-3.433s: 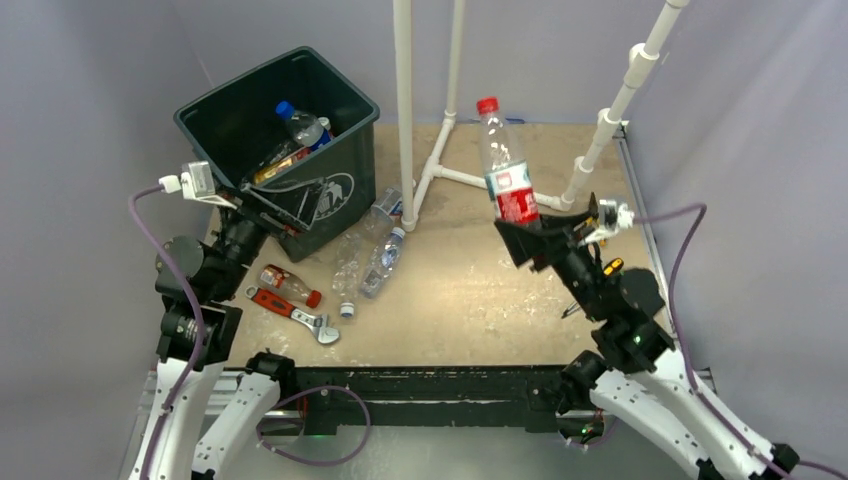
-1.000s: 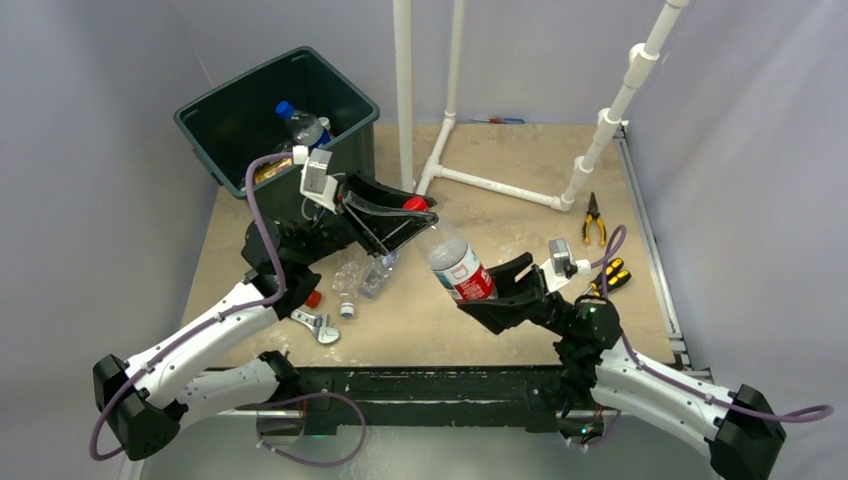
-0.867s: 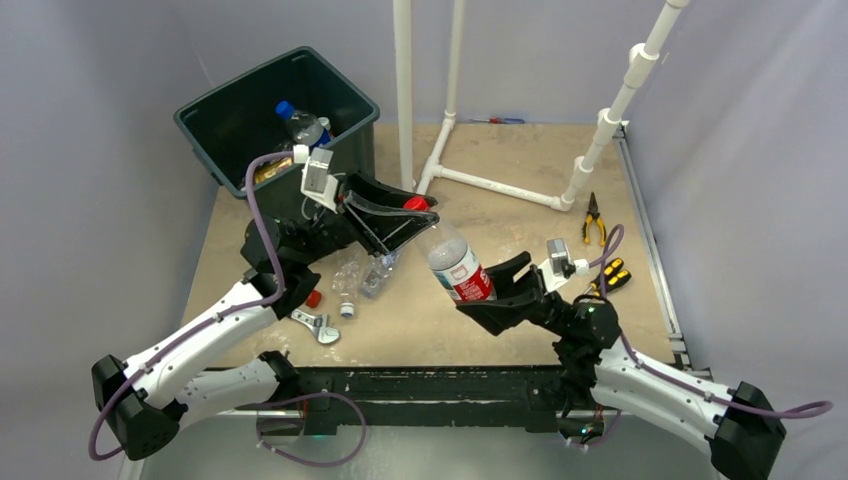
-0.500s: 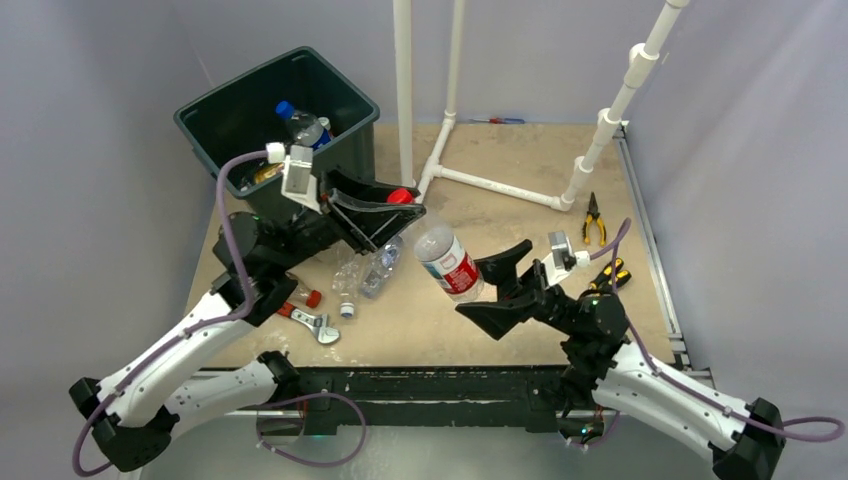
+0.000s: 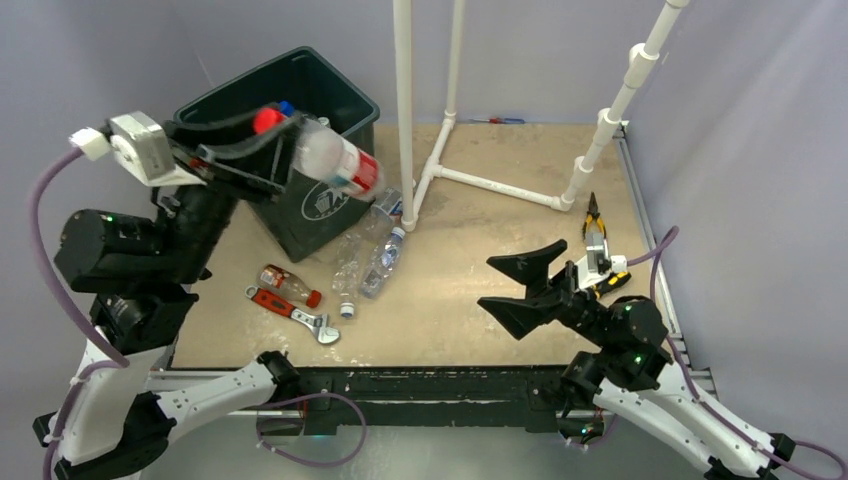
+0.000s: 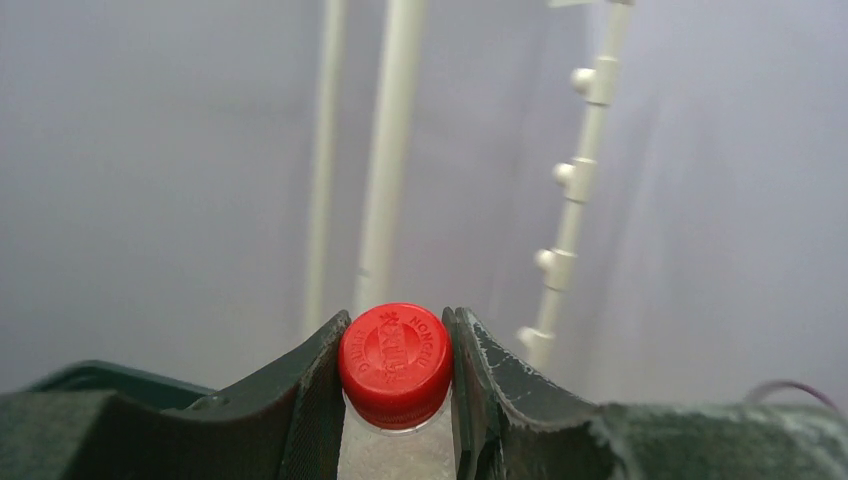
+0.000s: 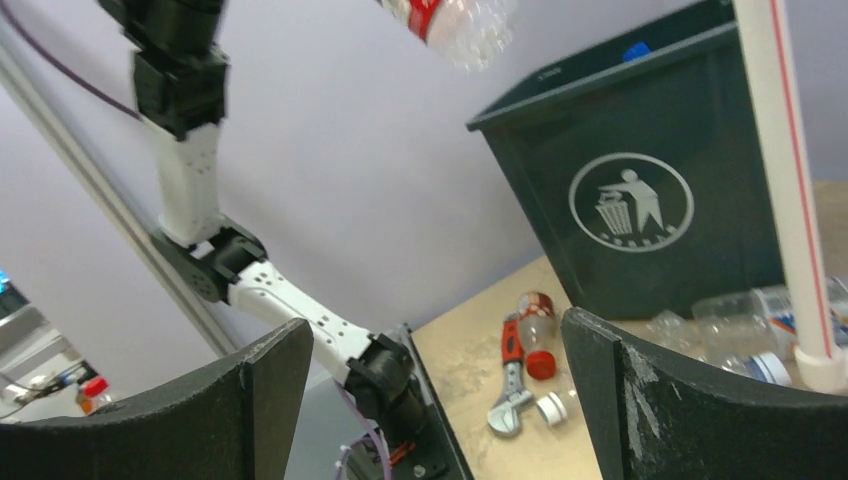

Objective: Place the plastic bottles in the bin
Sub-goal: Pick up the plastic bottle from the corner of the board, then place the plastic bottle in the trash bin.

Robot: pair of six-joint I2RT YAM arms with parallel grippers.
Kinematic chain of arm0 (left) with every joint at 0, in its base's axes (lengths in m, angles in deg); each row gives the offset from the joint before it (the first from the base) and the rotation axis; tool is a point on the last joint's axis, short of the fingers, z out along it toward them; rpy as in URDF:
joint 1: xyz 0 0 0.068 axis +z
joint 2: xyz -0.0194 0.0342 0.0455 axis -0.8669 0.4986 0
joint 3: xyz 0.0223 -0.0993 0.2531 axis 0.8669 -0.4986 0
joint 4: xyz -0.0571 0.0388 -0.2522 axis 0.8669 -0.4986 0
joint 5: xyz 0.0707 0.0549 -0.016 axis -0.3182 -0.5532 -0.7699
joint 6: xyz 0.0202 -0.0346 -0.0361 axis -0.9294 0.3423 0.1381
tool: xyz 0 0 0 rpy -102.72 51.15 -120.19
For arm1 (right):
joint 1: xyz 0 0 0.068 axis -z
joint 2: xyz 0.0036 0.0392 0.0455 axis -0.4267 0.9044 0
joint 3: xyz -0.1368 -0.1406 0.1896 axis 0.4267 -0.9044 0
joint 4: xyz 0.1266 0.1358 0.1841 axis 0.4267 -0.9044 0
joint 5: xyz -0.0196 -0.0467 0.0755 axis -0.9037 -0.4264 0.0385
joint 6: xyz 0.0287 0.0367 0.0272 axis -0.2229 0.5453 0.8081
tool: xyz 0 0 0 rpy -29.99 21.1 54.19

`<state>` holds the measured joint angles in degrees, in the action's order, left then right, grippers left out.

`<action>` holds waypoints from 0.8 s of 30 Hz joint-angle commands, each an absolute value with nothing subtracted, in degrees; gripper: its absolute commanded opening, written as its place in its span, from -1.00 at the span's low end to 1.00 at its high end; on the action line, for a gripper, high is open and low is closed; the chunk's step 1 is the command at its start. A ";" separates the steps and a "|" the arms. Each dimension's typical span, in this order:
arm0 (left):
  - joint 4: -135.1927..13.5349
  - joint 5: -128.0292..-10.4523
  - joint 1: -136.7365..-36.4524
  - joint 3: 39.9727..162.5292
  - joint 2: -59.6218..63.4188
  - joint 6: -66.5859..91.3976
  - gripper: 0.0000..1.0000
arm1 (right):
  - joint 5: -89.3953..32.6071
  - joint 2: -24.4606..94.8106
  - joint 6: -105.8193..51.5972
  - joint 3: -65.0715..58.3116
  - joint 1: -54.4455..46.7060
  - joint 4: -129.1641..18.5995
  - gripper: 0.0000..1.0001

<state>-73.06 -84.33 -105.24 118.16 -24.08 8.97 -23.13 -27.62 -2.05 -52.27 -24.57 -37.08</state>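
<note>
A clear plastic bottle (image 5: 335,160) with a red label hangs tilted over the near right rim of the dark green bin (image 5: 330,200). My left gripper (image 5: 268,122) is shut on its red cap (image 6: 396,350), one finger (image 6: 305,395) on each side. My right gripper (image 5: 487,283) stands wide open and empty above the table's right half, well apart from the bottle. Its wrist view shows the bin (image 7: 640,200) with its white logo and the held bottle (image 7: 450,20) above. Inside the bin a blue cap (image 5: 288,107) shows. Several bottles (image 5: 385,258) lie on the table in front of the bin, one small and red-capped (image 5: 288,285).
A red-handled wrench (image 5: 295,310) lies beside the red-capped bottle. Yellow-handled pliers (image 5: 595,215) lie at the right edge behind my right arm. A white pipe frame (image 5: 405,100) stands upright just right of the bin, with another post (image 5: 620,100) at the far right.
The right gripper opened and let go of the red-labelled bottle, then drew back to the right. The left gripper, shut on its cap, swung it up and left to the bin.
</note>
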 commanded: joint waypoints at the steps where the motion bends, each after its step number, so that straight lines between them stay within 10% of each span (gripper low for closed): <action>1: -75.07 -107.49 -105.34 123.62 -17.82 -8.58 -1.00 | -28.36 -28.62 -3.87 -51.11 -24.75 -45.72 0.98; 10: -58.35 -138.70 -105.13 135.53 1.04 -29.81 -1.00 | -31.70 -25.69 -3.96 -52.65 -24.75 -45.11 0.98; 24: -48.29 -139.13 -88.41 137.86 13.28 -36.69 -1.00 | -31.94 -25.91 -3.82 -51.70 -24.75 -48.84 0.98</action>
<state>-58.90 -136.70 -92.19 139.36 15.07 -31.38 -30.65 -24.78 -3.07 -53.71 -24.57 -46.76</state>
